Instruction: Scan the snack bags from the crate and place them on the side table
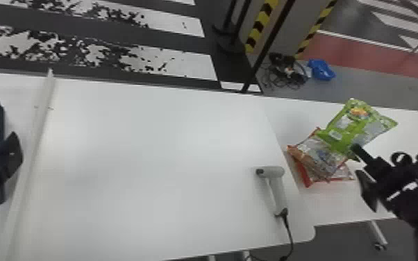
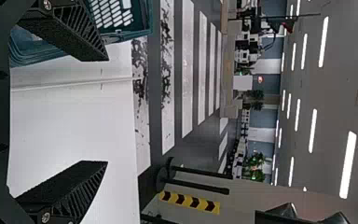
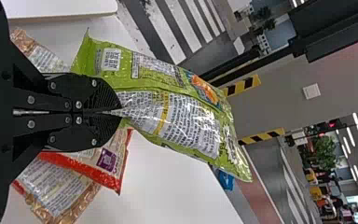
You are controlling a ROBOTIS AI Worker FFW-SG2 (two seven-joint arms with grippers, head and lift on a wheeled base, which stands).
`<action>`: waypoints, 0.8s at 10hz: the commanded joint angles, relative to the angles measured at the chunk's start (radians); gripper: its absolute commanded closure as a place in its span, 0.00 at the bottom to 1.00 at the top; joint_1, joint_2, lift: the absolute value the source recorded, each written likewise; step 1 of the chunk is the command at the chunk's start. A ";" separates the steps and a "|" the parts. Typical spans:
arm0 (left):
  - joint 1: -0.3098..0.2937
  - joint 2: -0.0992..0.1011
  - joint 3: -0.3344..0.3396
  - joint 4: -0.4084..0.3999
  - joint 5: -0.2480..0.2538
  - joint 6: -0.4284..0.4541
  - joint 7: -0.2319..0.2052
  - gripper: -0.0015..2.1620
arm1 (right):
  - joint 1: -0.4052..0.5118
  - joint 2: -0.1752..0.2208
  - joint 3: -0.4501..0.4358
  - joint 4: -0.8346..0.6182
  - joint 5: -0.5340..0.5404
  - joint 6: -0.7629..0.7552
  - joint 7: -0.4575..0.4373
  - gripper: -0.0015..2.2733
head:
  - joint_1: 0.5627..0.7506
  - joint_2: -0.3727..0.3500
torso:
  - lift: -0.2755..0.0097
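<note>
Arrangement of the work, from left to right. The crate point(image 2: 42, 53) stands at the far left of the main tabletop point(image 1: 149, 156), presumably so that bags can be drawn out by the near arm. Beside it is the left claw point(image 2: 106, 111), its two fingers apart with nothing between them, a posture suited to the next pick. The scanner point(image 1: 276, 187) lies near the right edge of the same surface, its handle towards the robot and its cord point(image 1: 289, 229) running off the near edge; this position probably serves as a station between supply and delivery. Further right, on the side tabletop point(image 1: 343, 204), a brown-and-silver bag point(image 1: 316, 156) overlaps a red-edged bag point(image 1: 303, 173), the pair likely grouped as delivered goods. Above them the right claw point(image 3: 119, 112) is clamped on one margin of the green bag point(image 3: 168, 112), leaving most of its printed face uncovered. Such an edge hold would spare the contents and keep the fingers out from under the bag at release. Whether the green bag bears on the pile cannot be told; if let go here, it may settle across the others or slide.
</note>
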 commanded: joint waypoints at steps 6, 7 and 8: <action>0.014 -0.006 -0.012 -0.016 -0.005 0.000 0.004 0.04 | 0.071 0.033 0.006 -0.124 -0.034 0.007 -0.083 0.03 | 0.70 0.03 | 0.64; 0.014 -0.007 -0.021 -0.016 -0.007 0.000 0.007 0.04 | 0.140 0.099 -0.003 -0.285 -0.035 0.007 -0.083 0.03 | 0.70 0.03 | 0.64; 0.013 -0.007 -0.030 -0.016 -0.013 0.000 0.013 0.04 | 0.215 0.170 0.003 -0.455 -0.035 0.001 -0.083 0.03 | 0.70 0.03 | 0.64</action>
